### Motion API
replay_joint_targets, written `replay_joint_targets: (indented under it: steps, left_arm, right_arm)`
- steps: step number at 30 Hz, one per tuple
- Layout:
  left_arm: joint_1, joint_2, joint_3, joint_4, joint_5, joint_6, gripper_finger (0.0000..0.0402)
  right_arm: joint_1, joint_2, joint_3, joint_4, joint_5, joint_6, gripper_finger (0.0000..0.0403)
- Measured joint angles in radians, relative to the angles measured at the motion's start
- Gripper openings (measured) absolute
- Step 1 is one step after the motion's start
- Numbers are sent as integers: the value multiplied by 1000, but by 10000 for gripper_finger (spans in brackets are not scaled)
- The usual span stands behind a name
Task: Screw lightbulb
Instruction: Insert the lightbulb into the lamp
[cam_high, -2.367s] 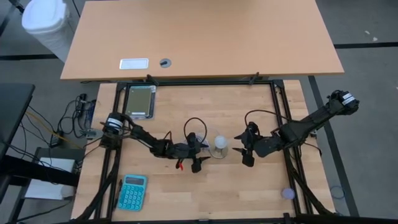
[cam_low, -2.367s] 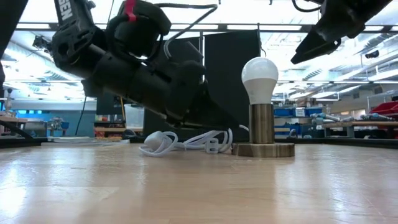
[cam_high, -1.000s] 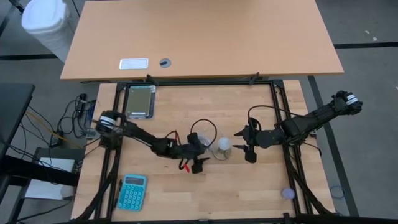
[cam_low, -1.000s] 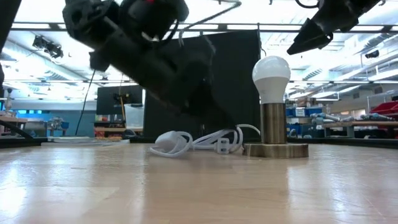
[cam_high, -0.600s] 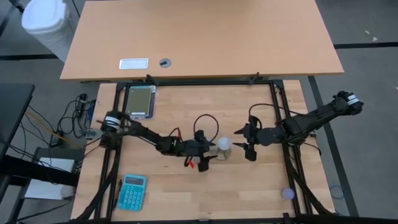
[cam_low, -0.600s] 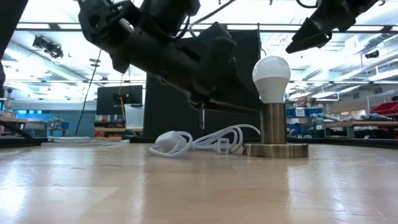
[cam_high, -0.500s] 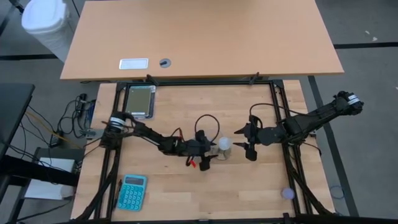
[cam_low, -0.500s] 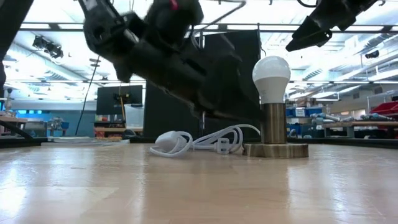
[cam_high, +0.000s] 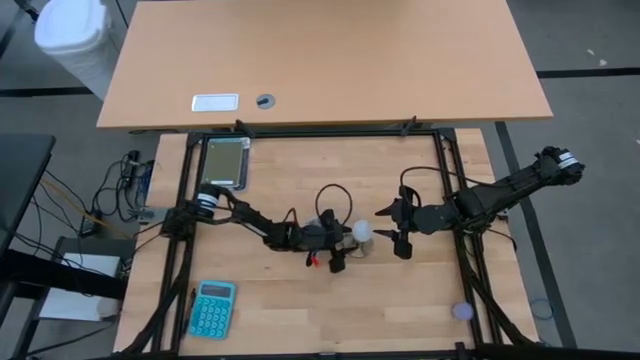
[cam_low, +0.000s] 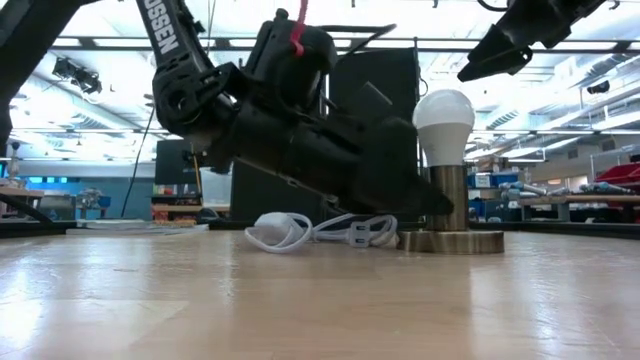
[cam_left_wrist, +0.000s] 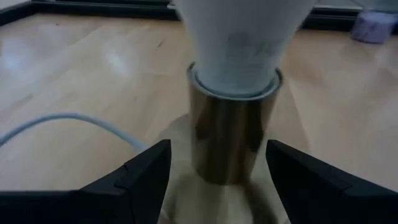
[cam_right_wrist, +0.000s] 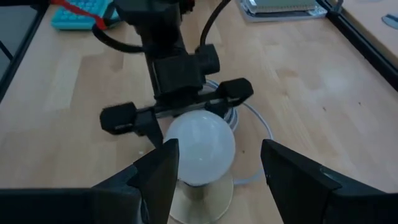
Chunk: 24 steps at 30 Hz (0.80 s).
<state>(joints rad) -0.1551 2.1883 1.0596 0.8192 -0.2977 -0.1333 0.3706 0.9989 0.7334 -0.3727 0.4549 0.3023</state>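
The white lightbulb (cam_high: 362, 232) (cam_low: 443, 115) stands upright with its narrow base in a brass socket (cam_low: 450, 195), whose round foot (cam_low: 450, 241) rests on the table. My left gripper (cam_high: 345, 250) (cam_left_wrist: 217, 146) is low at the socket, open, one finger on each side of the brass column (cam_left_wrist: 233, 134). My right gripper (cam_high: 397, 232) (cam_right_wrist: 219, 144) hangs open above and to the right of the bulb, apart from it. My left gripper comes at the socket's column nearly level from the table's left, one finger (cam_left_wrist: 134, 177) on each side of it. Whether the fingers touch the brass, I cannot tell.
The socket's white cord (cam_low: 310, 230) lies looped on the table behind my left gripper. A teal calculator (cam_high: 212, 308) sits near left, a silver tray (cam_high: 225, 163) far left, a small lilac disc (cam_high: 462, 311) near right. Black frame rails (cam_high: 440, 180) border the table.
My left gripper has gone toward the table's right, up to the socket, tipping nearer to level; its open fingers now flank the brass column.
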Motion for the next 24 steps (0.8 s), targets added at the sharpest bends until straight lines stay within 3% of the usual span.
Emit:
replay_joint_targets:
  steps: [20,24]
  left_arm:
    - [0,1,1,19,-45,-9,178]
    - [0,0,1,8,-43,-10,172]
  right_arm:
    - [-9,0,0,16,6,-15,230]
    - [-8,-20,14,-61,-9,-30,230]
